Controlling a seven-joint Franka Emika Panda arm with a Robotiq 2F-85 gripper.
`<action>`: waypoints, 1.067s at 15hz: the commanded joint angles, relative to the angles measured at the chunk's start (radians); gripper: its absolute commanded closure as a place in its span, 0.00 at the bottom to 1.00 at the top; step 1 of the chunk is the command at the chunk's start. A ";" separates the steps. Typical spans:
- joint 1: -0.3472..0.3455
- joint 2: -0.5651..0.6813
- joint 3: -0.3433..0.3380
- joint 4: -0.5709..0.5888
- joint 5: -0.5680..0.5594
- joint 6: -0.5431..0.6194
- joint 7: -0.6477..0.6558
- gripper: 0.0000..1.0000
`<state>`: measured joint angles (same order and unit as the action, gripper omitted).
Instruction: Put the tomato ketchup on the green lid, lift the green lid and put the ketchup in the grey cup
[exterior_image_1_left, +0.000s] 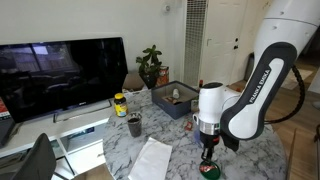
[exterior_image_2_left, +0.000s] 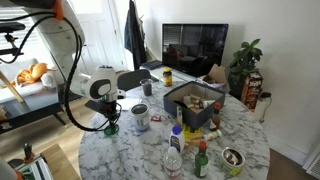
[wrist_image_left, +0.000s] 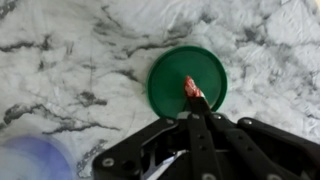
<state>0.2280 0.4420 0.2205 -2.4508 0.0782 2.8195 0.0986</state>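
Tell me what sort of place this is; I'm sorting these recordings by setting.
Most likely a home living room: a large television on a low stand, a potted plant by the wall, and a round marble table.

dark green lid (wrist_image_left: 186, 80), red ketchup (wrist_image_left: 191, 88), seemingly grey-veined marble table (wrist_image_left: 70, 60)

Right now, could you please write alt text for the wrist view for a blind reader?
A tiny red ketchup packet shows against a round dark green lid on a marbled table, right at the tips of the black end effector entering from the bottom edge. A blurred bluish shape fills the lower left corner.
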 joint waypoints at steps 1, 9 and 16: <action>-0.003 -0.016 0.012 -0.025 0.014 0.007 0.002 0.68; -0.034 -0.062 0.008 -0.134 0.062 0.060 0.036 0.08; -0.074 -0.035 -0.006 -0.185 0.137 0.197 0.086 0.00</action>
<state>0.1668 0.4054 0.2168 -2.6012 0.1874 2.9594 0.1518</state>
